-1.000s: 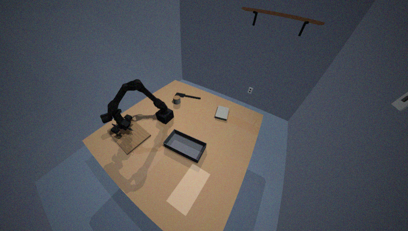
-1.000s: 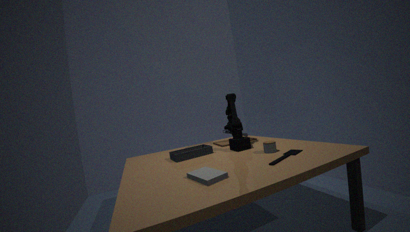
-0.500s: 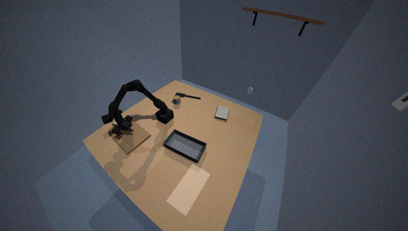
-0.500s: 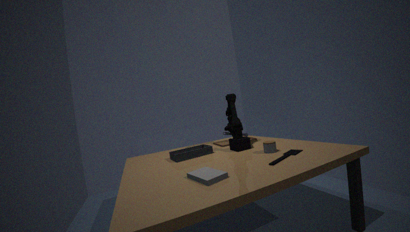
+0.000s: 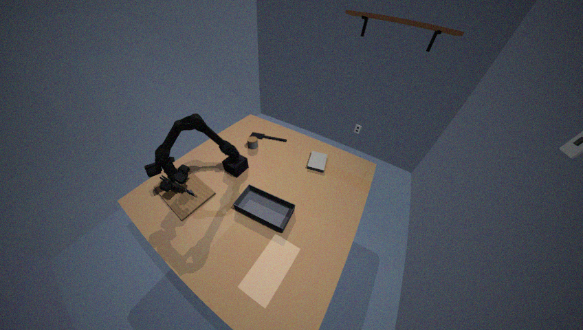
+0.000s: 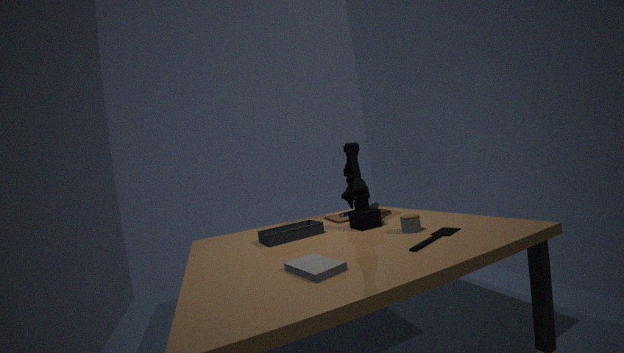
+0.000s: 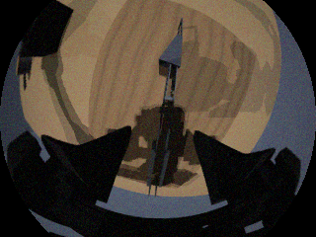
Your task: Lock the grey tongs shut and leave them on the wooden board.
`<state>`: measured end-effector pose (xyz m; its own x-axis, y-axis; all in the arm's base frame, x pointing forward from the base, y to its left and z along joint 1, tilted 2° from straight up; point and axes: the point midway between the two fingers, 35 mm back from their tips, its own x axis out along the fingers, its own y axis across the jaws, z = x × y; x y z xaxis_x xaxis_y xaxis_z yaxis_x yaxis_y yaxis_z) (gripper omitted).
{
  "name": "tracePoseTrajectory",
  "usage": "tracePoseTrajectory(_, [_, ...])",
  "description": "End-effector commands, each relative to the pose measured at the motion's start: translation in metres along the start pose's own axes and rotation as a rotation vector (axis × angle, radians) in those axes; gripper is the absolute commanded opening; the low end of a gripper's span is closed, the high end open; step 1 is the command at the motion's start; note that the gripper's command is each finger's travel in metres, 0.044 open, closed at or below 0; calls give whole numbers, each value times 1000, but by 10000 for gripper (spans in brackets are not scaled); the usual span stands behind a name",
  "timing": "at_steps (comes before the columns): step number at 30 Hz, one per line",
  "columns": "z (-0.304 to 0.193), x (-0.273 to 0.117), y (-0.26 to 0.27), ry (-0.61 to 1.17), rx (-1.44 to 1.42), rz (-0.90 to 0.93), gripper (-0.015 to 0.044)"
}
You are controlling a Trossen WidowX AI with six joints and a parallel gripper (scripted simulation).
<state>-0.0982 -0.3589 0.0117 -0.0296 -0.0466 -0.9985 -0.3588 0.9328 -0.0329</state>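
Observation:
The grey tongs [image 7: 172, 53] [image 5: 190, 193] are over the wooden board [image 7: 111, 74] [image 5: 183, 213] [image 6: 333, 218], their long arms close together and running lengthwise between my fingers. Their near end is dark and shadowed, and I cannot tell whether they lie fully flat or whether the hinge lock is engaged. My gripper [image 7: 164, 132] [image 5: 174, 186] is open, low above the board's far-left part in the top view, with one finger on each side of the tongs and a gap to both. The roasting tin [image 5: 258, 220] [image 6: 289, 235] holds no tongs.
A lidded grey jar [image 5: 252, 144] [image 6: 410, 224] and a black spatula [image 5: 273, 138] [image 6: 429, 241] stand and lie behind the arm's base. A pale flat block [image 5: 317, 160] [image 6: 315, 264] lies beyond the tin. A pale sheet [image 5: 269, 271] lies at the front.

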Motion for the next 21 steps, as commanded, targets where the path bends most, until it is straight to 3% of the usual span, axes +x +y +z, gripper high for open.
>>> tracePoseTrajectory(1, [0,0,0,0,0,0,440])
tracePoseTrajectory(7, [25,-16,-1,-2,0,-1,440])
tracePoseTrajectory(15, [137,-78,31,-12,-1,-2,440])
tracePoseTrajectory(21, [146,-82,36,-13,-3,-1,440])
